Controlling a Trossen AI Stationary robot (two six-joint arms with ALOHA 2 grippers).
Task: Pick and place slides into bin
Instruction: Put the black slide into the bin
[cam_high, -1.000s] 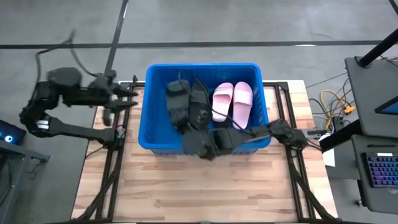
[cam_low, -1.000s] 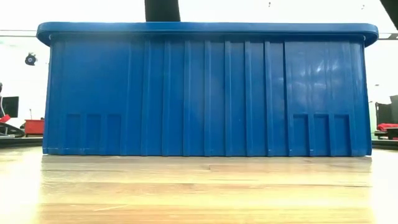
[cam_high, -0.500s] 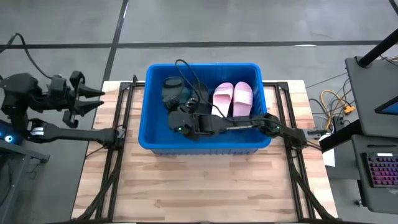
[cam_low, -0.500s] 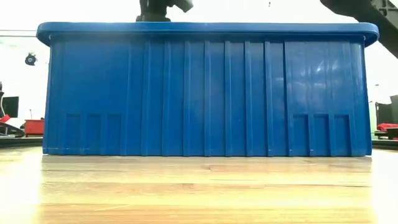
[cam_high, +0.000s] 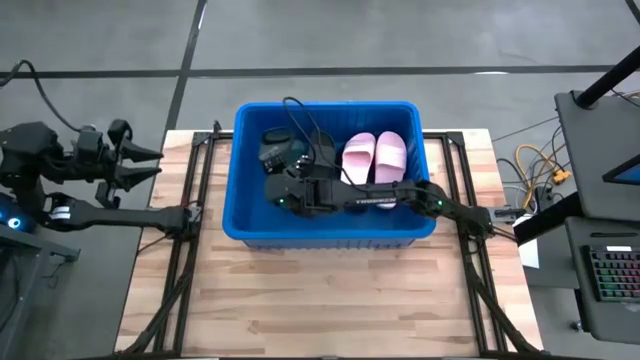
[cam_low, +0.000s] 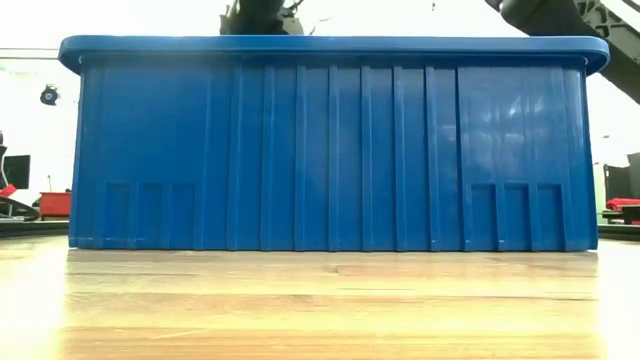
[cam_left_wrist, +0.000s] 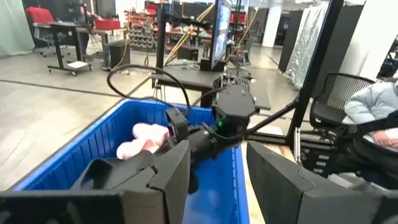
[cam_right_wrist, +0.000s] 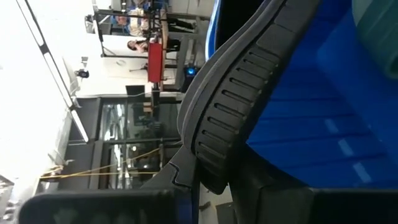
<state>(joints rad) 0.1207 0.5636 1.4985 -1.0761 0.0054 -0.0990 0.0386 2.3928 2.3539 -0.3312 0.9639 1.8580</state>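
Observation:
The blue bin (cam_high: 240, 170) stands at the far middle of the table; in the low view its wall (cam_low: 330, 150) fills the picture. Inside lie a pale pink pair of slides (cam_high: 375, 160) at the right and dark slides (cam_high: 278, 145) at the far left. My right gripper (cam_high: 288, 192) reaches in from the right, low over the bin's left half, shut on a dark slide (cam_right_wrist: 230, 112). My left gripper (cam_high: 150, 165) hangs open beyond the table's left edge, pointing at the bin, with nothing between its fingers (cam_left_wrist: 168, 180). My right gripper pinches one dark slide between its two fingers at the sole's edge (cam_right_wrist: 208, 177). The ribbed sole (cam_right_wrist: 227, 124) stands on edge, running away from the fingers inside the bin. The arm comes in nearly level from the table's right. Whether the slide rests on the bin's floor, I cannot tell.
Bare wooden table (cam_high: 320, 300) spreads out on the near side of the bin. A black cable (cam_high: 300, 115) loops over the bin's far left. A desk with a keyboard (cam_high: 610, 270) stands off to the right. A seated person (cam_left_wrist: 373, 106) shows in the room behind.
My right gripper has carried the dark slide from over the bin's near rim down into the bin, toward its left half, rolling its wrist on the way. My left gripper has drawn back from the bin's left wall, out past the table's left edge.

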